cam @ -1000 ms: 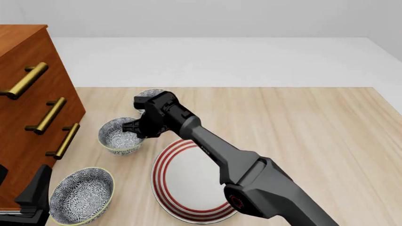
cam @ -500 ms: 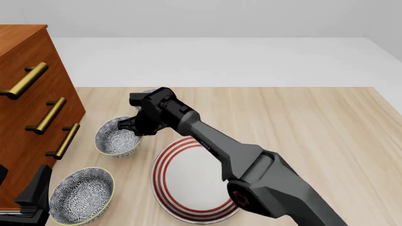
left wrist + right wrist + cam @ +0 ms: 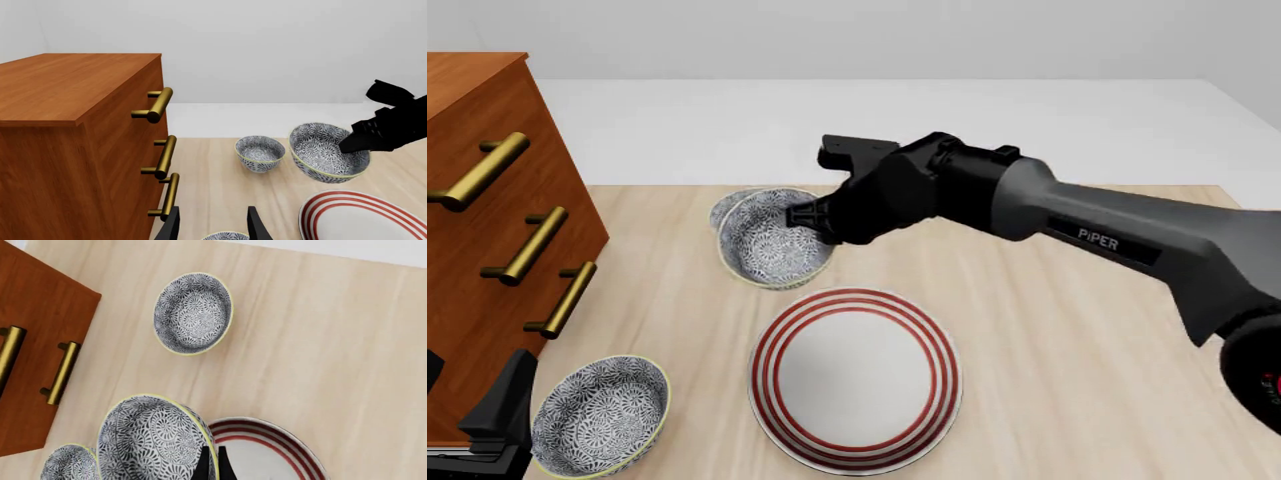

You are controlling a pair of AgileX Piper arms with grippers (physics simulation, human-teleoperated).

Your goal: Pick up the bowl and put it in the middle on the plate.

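Observation:
The bowl (image 3: 771, 243), blue-grey floral with a pale yellow-green rim, hangs tilted above the table, just beyond the plate's far left edge. My right gripper (image 3: 810, 222) is shut on its rim. In the right wrist view the fingertips (image 3: 211, 464) pinch the wall of the bowl (image 3: 150, 440). The left wrist view shows the bowl (image 3: 325, 150) clear of the wood. The plate (image 3: 857, 378), white with three red rings, lies flat in the near middle with nothing on it. My left gripper (image 3: 213, 229) stays low at the near left, open and holding nothing.
A smaller same-patterned bowl (image 3: 729, 206) stands right behind the held one. A wider one (image 3: 601, 415) sits at the near left beside my left gripper (image 3: 501, 420). A wooden dresser (image 3: 487, 230) with brass handles lines the left edge.
The right gripper has lifted the bowl off the table and carried it right and farther back. The arm has swung round, uncovering the plate. The left arm has not moved.

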